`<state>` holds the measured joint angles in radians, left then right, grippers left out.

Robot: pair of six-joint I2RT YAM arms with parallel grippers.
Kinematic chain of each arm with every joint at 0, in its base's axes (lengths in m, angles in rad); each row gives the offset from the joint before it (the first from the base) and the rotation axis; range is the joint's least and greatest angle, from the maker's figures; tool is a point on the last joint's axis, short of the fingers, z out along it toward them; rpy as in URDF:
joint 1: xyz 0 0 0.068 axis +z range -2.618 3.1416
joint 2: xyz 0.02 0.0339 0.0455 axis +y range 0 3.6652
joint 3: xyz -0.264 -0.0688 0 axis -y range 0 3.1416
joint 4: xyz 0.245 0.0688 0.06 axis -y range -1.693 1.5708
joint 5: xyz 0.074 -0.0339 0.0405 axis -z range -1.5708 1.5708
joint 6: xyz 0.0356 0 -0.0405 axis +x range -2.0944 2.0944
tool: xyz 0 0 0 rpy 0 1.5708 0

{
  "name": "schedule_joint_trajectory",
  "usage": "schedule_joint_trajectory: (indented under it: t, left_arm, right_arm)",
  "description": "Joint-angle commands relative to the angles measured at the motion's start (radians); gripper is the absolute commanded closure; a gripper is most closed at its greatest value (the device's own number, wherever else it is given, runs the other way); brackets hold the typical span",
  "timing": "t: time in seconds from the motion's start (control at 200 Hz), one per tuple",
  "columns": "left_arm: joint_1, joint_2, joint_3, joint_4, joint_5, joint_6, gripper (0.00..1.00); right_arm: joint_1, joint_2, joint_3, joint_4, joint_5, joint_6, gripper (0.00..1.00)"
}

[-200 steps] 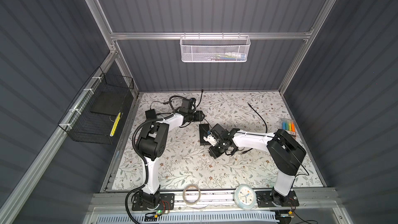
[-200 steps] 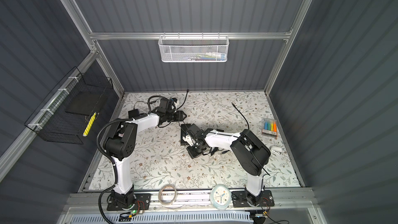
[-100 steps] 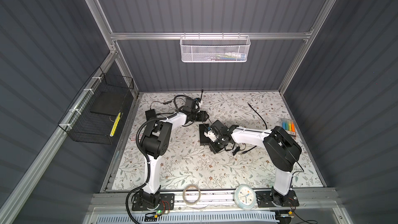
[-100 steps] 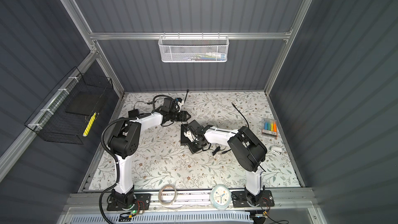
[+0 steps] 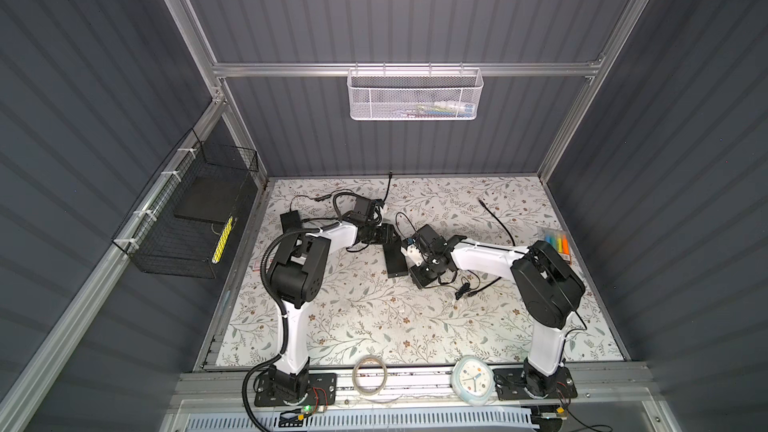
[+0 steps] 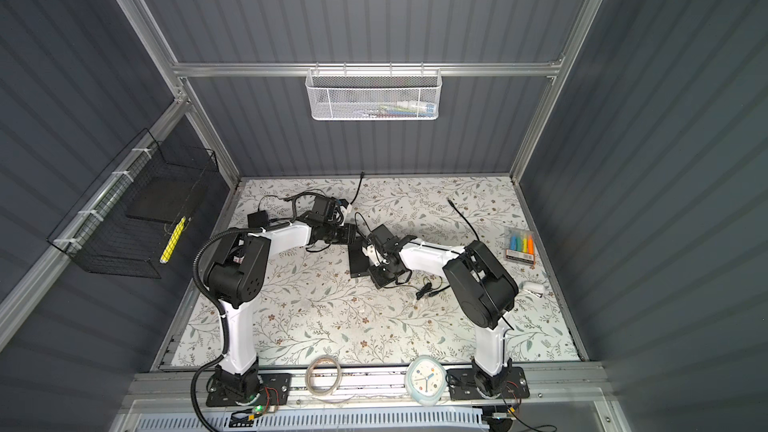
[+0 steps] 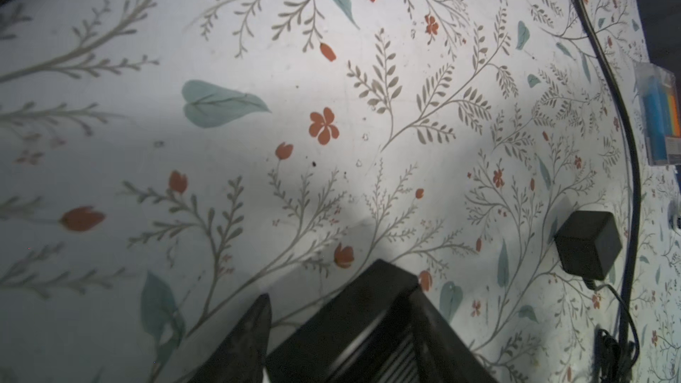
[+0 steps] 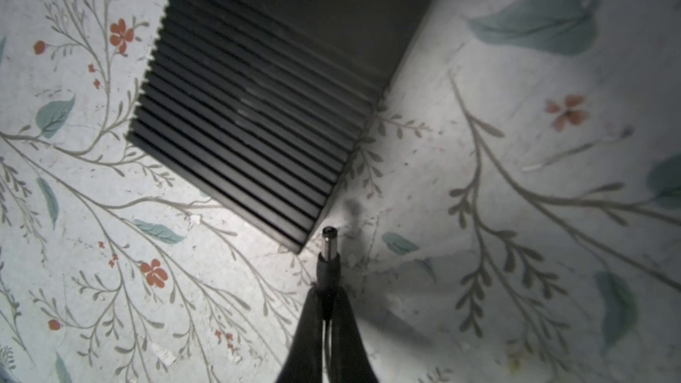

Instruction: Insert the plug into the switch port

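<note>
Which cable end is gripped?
The barrel plug, pinched in the shut right gripper beside the switch corner; the other ends lie loose on the mat.

The switch is a flat black box with a ribbed top at one end and a smooth top at the other. In both top views it lies flat mid-mat, with its long side running front to back. The plug is a black barrel with a metal tip. It is pinched in the right gripper, and its tip is just beside the switch's ribbed corner, outside the box.
</note>
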<state>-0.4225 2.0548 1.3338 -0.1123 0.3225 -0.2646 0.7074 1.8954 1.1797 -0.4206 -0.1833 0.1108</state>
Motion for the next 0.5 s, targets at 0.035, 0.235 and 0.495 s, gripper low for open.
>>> schedule_joint_trajectory:
  t: [0.035, 0.235, 0.495]
  left_arm:
    - [0.019, -0.080, -0.038, -0.049, -0.048, 0.019, 0.39]
    - [0.043, -0.129, -0.049, -0.066, -0.083, 0.031, 0.39]
    - [0.029, -0.077, 0.033, -0.064, -0.023, 0.091, 0.39]
  right_arm:
    - [-0.008, -0.022, 0.023, -0.028, 0.015, -0.020, 1.00]
    - [0.014, -0.081, -0.020, -0.043, -0.027, 0.005, 1.00]
    - [0.047, -0.085, 0.014, -0.040, -0.050, 0.031, 1.00]
